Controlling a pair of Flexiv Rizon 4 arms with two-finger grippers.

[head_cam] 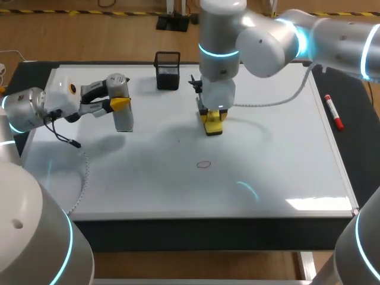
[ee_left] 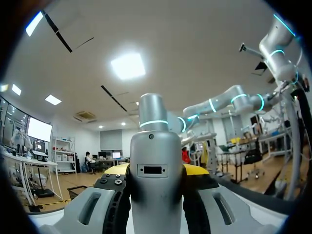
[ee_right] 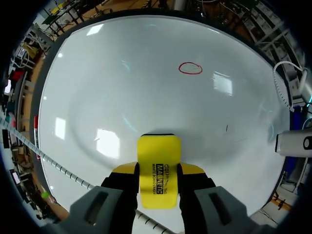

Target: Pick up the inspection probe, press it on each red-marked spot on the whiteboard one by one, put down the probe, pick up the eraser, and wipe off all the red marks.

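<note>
The grey inspection probe is held upright in the air over the whiteboard's left part, and my left gripper is shut on it from the side. In the left wrist view the probe fills the gap between the fingers. My right gripper points down at the board's middle, shut on the yellow eraser, whose lower end is a little above the board. In the right wrist view the eraser sits between the fingers, a red circle mark lies ahead of it, and the probe shows off to one side. The same red circle lies nearer the front edge.
A black mesh basket stands at the board's back edge. A red marker pen lies on the dark table right of the board. A tiny dark speck marks the board between the two grippers.
</note>
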